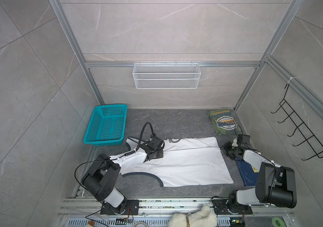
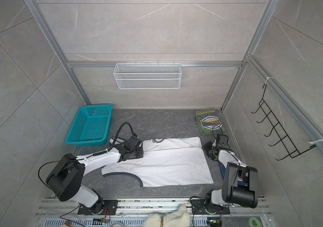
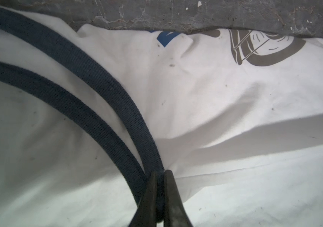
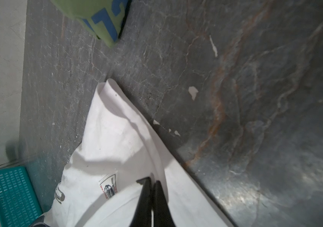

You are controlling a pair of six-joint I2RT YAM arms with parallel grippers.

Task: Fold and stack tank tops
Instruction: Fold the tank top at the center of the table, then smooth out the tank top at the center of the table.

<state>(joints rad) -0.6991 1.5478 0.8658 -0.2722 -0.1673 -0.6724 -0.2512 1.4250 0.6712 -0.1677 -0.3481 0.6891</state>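
- the left end effector is pinched shut on the ribbed dark blue trim of the white tank top.
- the right end effector is pinched shut on that top's soft edge.
- the white tank top lies flat on the grey stony worktop, far side folded over.
- the olive green tank top sits folded in the far right corner; its badge words are too small to read.

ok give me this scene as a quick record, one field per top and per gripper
white tank top: spread on the table, far strip folded over onto itself
olive tank top: folded, print up, far right corner
left gripper: shut on the white top's navy trim
right gripper: shut on the white top's hem edge
teal basket: far left, apart from both tops
stacking: not yet done
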